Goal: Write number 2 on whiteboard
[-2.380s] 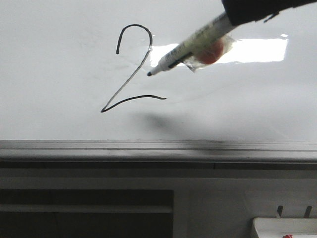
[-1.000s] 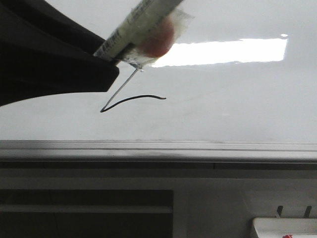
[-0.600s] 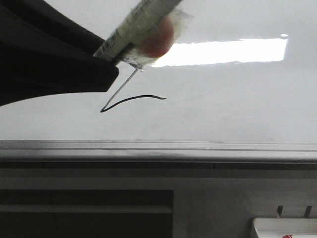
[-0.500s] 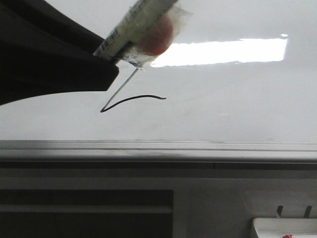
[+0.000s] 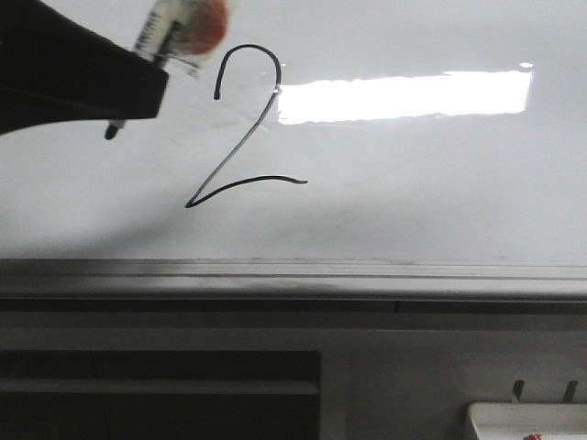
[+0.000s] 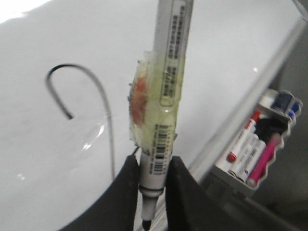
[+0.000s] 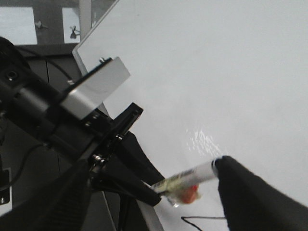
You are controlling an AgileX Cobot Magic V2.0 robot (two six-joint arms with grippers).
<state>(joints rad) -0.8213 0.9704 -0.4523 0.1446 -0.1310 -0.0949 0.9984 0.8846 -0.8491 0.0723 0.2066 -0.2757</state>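
Note:
The number 2 (image 5: 229,154) stands complete in thin black line on the whiteboard (image 5: 413,183); its hook also shows in the left wrist view (image 6: 111,144). My left gripper (image 5: 138,87) is at the upper left, shut on the white marker (image 5: 170,27), which has an orange blob taped to it. The marker's black tip points down, left of the digit and off its line. In the left wrist view the gripper (image 6: 153,178) clamps the marker (image 6: 171,72) near its tip. My right gripper (image 7: 156,199) is open and empty, behind the marker (image 7: 192,175).
The board's grey edge rail (image 5: 293,275) runs across below the digit. A small white tray (image 5: 527,422) sits at the lower right; in the left wrist view the tray (image 6: 226,169) holds several markers. A bright glare lies right of the digit.
The marker passed from my right gripper to my left. The left gripper has since moved up and left with it, uncovering the whole digit. The right gripper left the front view.

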